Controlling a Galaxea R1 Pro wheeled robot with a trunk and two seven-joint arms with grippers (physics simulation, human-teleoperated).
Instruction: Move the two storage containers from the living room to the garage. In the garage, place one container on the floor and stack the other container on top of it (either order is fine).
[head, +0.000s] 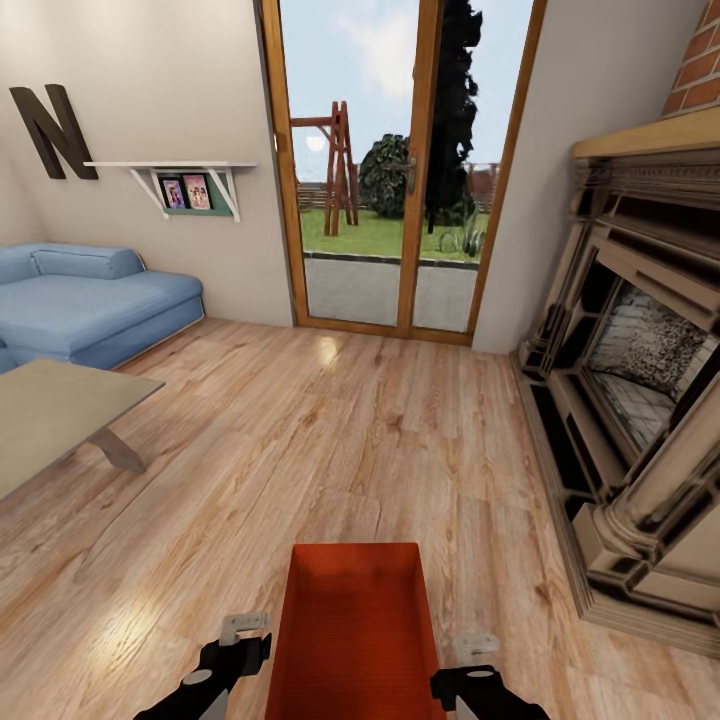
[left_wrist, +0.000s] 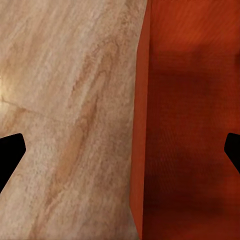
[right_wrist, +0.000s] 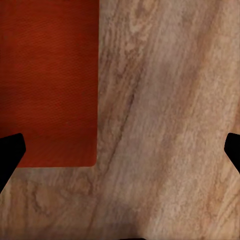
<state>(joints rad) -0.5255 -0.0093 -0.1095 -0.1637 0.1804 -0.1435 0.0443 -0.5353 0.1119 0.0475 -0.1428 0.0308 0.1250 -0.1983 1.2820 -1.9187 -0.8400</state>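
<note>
One red-orange storage container (head: 355, 640) lies low at the centre of the head view, over light wood planks, its open top facing up. My left gripper (head: 240, 640) is at its left wall and my right gripper (head: 475, 660) at its right wall. In the left wrist view the container (left_wrist: 190, 125) has its wall running between the wide-apart fingers (left_wrist: 10, 152) of the open left gripper (left_wrist: 120, 150). In the right wrist view a corner of the container (right_wrist: 50, 75) sits near one finger (right_wrist: 10, 152); the right gripper (right_wrist: 120, 150) is open over bare wood. The second container and the garage are out of view.
A large stone fireplace (head: 630, 400) juts out along the right. A glass door with a wooden frame (head: 400, 170) stands straight ahead. A blue sofa (head: 90, 300) and a low table (head: 60, 410) are at the left, with wood floor (head: 300, 450) between.
</note>
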